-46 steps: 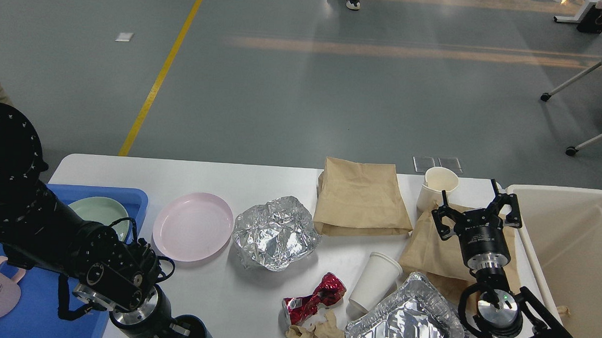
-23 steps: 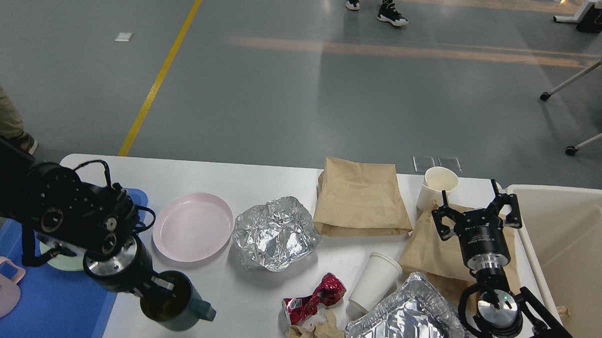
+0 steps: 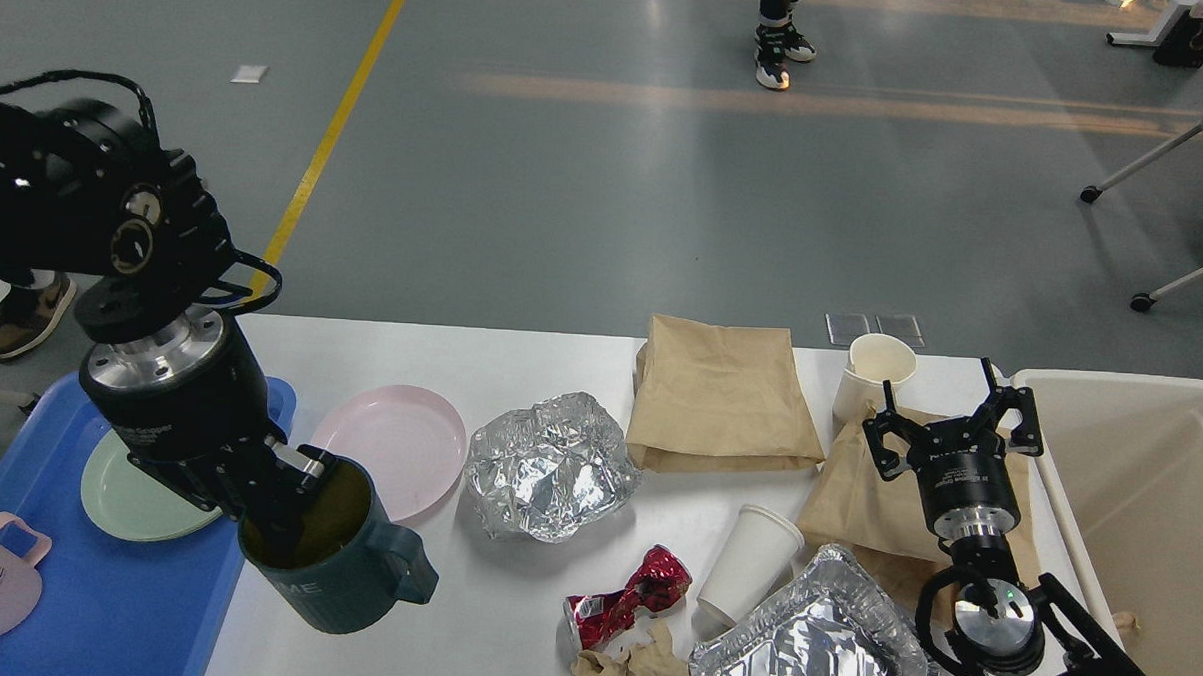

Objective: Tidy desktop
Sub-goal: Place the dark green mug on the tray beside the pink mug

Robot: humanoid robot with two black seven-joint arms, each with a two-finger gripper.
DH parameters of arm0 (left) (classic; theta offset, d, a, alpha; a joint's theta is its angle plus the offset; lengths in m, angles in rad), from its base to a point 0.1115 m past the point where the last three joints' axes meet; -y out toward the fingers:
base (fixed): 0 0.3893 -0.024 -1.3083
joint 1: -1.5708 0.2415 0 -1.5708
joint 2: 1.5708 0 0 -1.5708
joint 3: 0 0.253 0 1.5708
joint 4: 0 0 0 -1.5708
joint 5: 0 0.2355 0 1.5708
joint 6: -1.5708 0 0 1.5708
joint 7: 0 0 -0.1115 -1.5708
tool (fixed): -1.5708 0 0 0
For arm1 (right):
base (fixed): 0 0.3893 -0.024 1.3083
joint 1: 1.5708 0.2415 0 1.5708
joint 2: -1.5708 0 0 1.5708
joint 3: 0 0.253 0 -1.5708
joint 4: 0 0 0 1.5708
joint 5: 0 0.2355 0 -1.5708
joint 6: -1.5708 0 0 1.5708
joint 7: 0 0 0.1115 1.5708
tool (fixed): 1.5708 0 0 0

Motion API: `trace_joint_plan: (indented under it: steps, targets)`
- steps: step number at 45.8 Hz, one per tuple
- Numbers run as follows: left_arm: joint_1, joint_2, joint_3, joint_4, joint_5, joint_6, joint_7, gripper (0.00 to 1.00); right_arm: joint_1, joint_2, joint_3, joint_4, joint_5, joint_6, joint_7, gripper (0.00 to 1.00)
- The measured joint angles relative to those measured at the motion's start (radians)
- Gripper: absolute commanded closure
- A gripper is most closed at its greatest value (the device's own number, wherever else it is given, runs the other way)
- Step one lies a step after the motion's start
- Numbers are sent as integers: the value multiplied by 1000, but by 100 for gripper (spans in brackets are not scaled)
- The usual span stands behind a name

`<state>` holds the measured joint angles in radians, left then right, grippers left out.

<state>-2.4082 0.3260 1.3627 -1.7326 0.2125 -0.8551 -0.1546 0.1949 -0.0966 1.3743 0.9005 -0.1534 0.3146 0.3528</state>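
Teal mug (image 3: 339, 559), rim pinched by my left gripper (image 3: 291, 502), hangs over the desktop (image 3: 521, 360); tray (image 3: 102, 601) lies just left, right gripper (image 3: 949, 420) splayed, far.

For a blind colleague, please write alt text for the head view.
The left gripper holds a dark teal mug by its rim, lifted beside a blue tray. The open right gripper hovers over bags, foil and cups littering the white desktop.
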Motion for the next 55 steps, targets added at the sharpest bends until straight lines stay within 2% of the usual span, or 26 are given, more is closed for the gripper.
trace_joint_plan:
  steps: [6, 10, 18, 22, 30, 38, 55]
  targets:
    - [-12, 3, 25, -1, -1, 2, 4, 100, 0, 0, 0, 0, 0, 0, 0, 0]
    - [-9, 17, 53, 5, -1, 29, 26, 100, 0, 0, 0, 0, 0, 0, 0, 0]
    - [65, 104, 120, 46, 4, 145, 143, 100, 0, 0, 0, 0, 0, 0, 0, 0]
    - [139, 166, 129, 86, 15, 176, 175, 100, 0, 0, 0, 0, 0, 0, 0, 0]
    - [346, 292, 105, 242, 57, 182, 184, 99, 0, 0, 0, 0, 0, 0, 0, 0]
    - [570, 391, -11, 416, 120, 156, 182, 99, -1, 0, 0, 0, 0, 0, 0, 0]
    - [998, 464, -297, 732, 232, 145, 186, 99, -1, 0, 0, 0, 0, 0, 0, 0]
